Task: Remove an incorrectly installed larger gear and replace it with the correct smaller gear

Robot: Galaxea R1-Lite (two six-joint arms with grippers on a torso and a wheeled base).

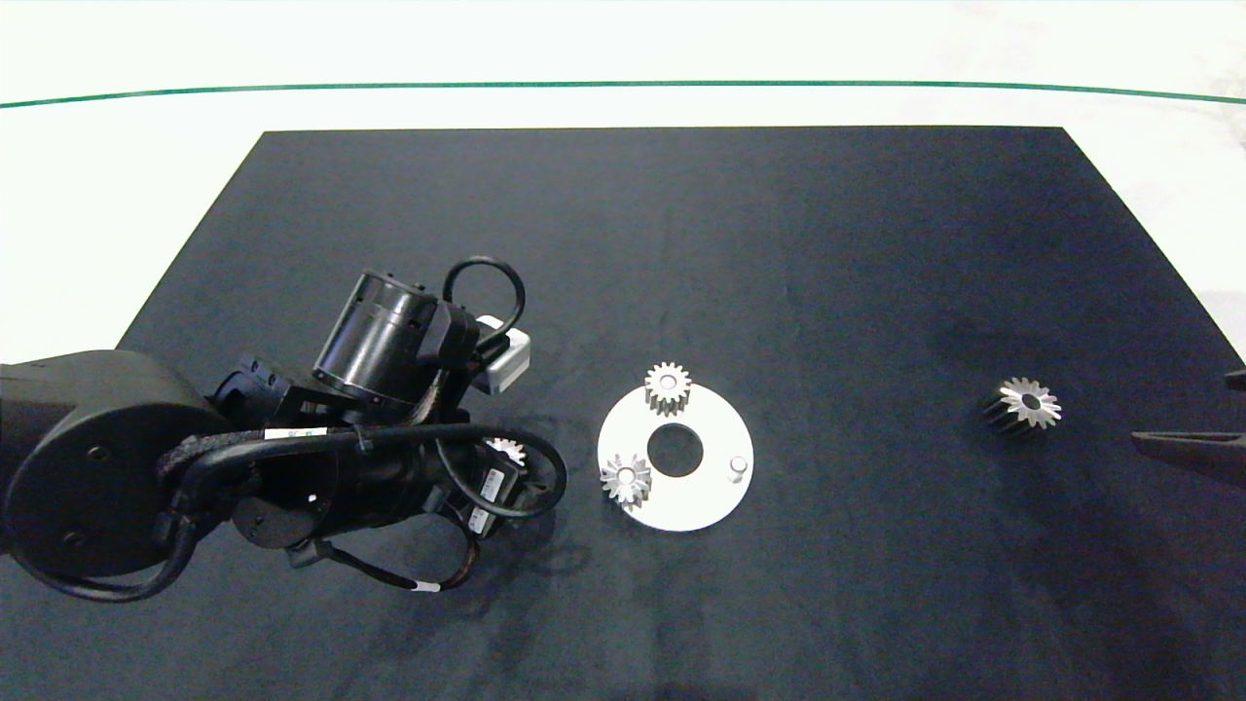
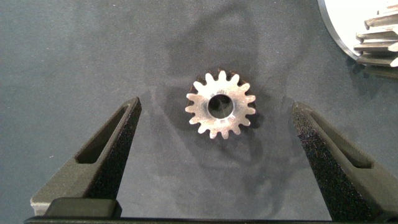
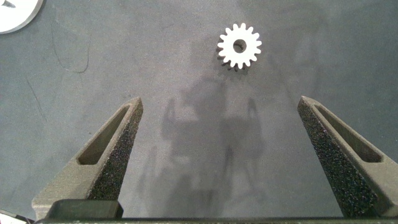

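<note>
Your left gripper [image 2: 214, 155] hangs spread wide over the smaller gear [image 2: 221, 104], which lies flat on the dark mat [image 1: 681, 243] between the fingers, touching neither. Just beyond sits the white disc [image 1: 681, 506], two small gears [image 1: 668, 387] set apart at its rim, one peg [image 1: 738, 468] bare. Your right gripper [image 3: 217, 155], also spread, holds nothing; the larger gear [image 3: 239, 46] lies ahead, face up.

Left gripper [image 2: 214, 149] stands spread; smaller gear [image 2: 221, 112] lies just ahead between its fingers, bare mat [image 2: 93, 56] on both sides. White plate [image 2: 348, 25] with mounted gear obstructs beyond one finger.
</note>
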